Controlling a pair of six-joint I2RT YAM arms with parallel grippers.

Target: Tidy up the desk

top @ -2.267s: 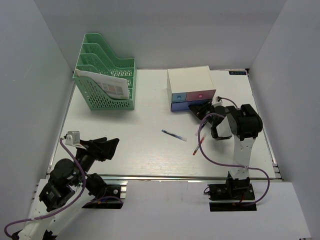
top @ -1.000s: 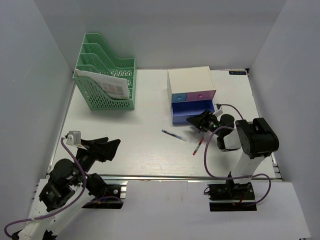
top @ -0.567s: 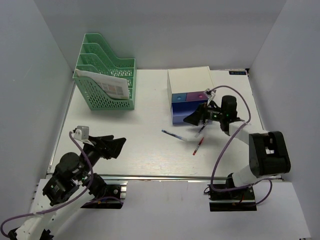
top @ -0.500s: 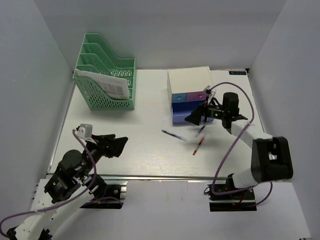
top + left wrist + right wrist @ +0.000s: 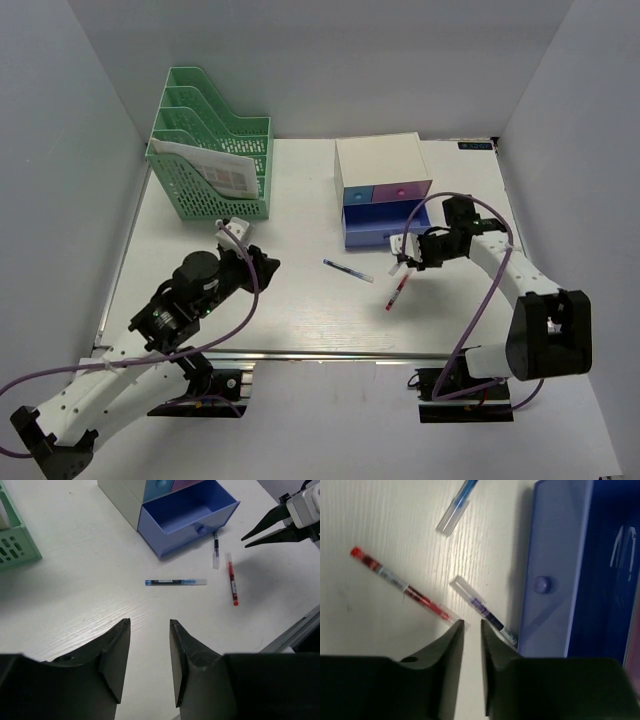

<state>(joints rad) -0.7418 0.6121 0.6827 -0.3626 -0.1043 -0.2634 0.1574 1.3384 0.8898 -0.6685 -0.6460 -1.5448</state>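
The white desk (image 5: 300,315) holds three loose pens: a blue one (image 5: 348,270), a red one (image 5: 397,291) and a purple one (image 5: 482,610) lying against the open blue drawer (image 5: 380,222) of a small white drawer box (image 5: 378,160). My right gripper (image 5: 403,258) hovers over the purple and red pens. In the right wrist view its jaws (image 5: 471,624) stand slightly apart with nothing between them. My left gripper (image 5: 266,264) is open and empty, left of the blue pen (image 5: 175,582), which lies ahead of its jaws (image 5: 149,623).
A green file holder (image 5: 215,150) with papers stands at the back left. The pink drawer (image 5: 402,190) beside the small blue one is closed. A metal rail (image 5: 330,352) runs along the desk's front edge. Grey walls enclose the desk.
The lower blue drawer came out of the box. My right gripper then moved up over the pens. My left arm reached forward toward the middle of the desk.
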